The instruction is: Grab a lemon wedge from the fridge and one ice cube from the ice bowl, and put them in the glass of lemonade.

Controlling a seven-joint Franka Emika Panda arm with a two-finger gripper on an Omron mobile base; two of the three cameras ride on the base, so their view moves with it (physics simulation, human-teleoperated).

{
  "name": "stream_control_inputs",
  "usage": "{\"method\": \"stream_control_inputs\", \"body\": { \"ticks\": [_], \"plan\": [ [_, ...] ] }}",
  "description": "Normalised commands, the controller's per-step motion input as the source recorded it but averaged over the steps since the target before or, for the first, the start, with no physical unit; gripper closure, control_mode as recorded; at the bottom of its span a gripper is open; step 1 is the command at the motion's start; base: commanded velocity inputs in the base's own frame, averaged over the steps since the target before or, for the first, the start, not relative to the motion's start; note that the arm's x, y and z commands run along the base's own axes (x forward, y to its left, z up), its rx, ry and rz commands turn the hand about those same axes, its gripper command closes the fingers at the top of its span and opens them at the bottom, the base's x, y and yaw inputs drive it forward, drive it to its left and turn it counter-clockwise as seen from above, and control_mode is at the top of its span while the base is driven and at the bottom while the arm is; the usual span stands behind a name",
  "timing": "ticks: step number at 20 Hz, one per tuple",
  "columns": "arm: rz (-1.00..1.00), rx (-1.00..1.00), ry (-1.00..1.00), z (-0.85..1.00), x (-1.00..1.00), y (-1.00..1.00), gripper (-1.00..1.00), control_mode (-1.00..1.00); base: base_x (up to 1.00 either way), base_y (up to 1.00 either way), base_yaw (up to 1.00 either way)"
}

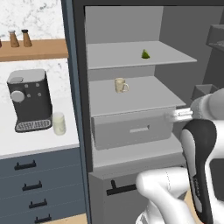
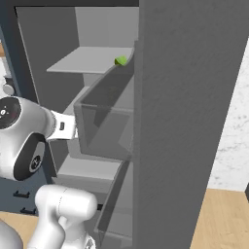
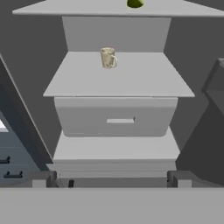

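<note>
I see the fridge [image 1: 131, 109] open: a lemon wedge [image 1: 145, 54] near the upper shelf's front edge, a beige mug [image 1: 120, 85] mid-shelf below, a closed drawer [image 1: 133, 129] beneath. The glass of lemonade [image 1: 59, 123] stands on the counter beside the coffee machine [image 1: 29, 99]. My gripper [image 3: 112, 181] faces the drawer front with jaws apart.

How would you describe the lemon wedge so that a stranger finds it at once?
Look inside the open dark grey fridge. On the upper grey shelf sits the small yellow-green lemon wedge, alone; the beige handled mug stands one shelf lower.
</note>
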Motion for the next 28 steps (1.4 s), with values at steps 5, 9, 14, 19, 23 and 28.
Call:
{"method": "stream_control_inputs", "body": {
  "ticks": [5,9,14,19,23,28],
  "plan": [
    [0.00,0.00,0.00,0.31,0.50,0.00,-1.00,-1.00,0.00,0.00,0.00],
    [0.00,0.00,0.00,0.57,0.19,0.00,-1.00,-1.00,0.00,0.00,0.00],
    [0.00,0.00,-0.01,0.45,0.08,0.00,-1.00,-1.00,0.00,0.00,0.00],
    [-0.06,0.00,-0.06,0.39,0.13,0.00,-1.00,-1.00,0.00,0.00,0.00],
    [-0.11,0.00,-0.08,0.36,0.36,0.00,-1.00,-1.00,0.00,0.00,0.00],
    [-0.11,0.00,-0.01,0.07,0.62,-0.10,-1.00,-1.00,0.00,0.00,0.00]
  ]
}}
